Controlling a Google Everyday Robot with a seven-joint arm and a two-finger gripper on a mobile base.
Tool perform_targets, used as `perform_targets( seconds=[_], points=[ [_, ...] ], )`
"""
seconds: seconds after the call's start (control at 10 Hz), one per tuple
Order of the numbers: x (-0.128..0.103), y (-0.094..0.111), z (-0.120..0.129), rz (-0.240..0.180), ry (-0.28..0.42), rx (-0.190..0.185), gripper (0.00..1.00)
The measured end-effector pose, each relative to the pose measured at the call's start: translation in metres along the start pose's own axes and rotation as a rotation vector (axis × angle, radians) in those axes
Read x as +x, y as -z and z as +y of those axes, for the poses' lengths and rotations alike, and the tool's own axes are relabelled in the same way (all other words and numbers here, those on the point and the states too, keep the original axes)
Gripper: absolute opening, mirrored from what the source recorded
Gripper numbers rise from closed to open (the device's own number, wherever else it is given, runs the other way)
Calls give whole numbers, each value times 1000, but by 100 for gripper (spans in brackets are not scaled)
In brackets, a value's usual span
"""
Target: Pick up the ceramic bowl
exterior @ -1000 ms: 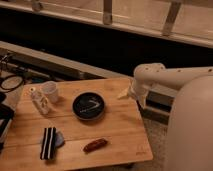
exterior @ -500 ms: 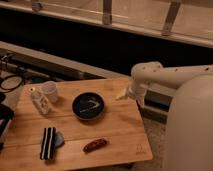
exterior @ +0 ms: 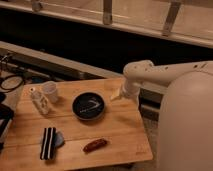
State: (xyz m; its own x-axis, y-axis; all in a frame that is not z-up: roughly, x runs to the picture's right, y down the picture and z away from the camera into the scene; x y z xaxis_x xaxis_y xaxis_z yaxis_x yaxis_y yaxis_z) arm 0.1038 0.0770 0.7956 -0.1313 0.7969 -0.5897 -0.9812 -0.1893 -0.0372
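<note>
The gripper (exterior: 118, 94) hangs just right of the ceramic bowl (exterior: 89, 106), low over the wooden table (exterior: 122, 131), and I cannot tell whether it is open or closed. The bowl lies flat on the table, glossy and shallow, so a grip on its rim may well slip. A sideways approach could also shove it left into the white cup (exterior: 50, 91) and the small pale bottle (exterior: 39, 101) standing near its left side.

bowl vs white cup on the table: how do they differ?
The bowl is glossy black; the cup is white. The bowl is wide and shallow; the cup narrower and taller. Both stand upright on the table. The end effector hovers to the right of the bowl, not touching it.
</note>
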Motion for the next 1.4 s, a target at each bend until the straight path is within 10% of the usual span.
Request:
perform_targets(
  seconds=[1.4],
  points=[
    [12,-30,74,76,180,23,87]
  ],
)
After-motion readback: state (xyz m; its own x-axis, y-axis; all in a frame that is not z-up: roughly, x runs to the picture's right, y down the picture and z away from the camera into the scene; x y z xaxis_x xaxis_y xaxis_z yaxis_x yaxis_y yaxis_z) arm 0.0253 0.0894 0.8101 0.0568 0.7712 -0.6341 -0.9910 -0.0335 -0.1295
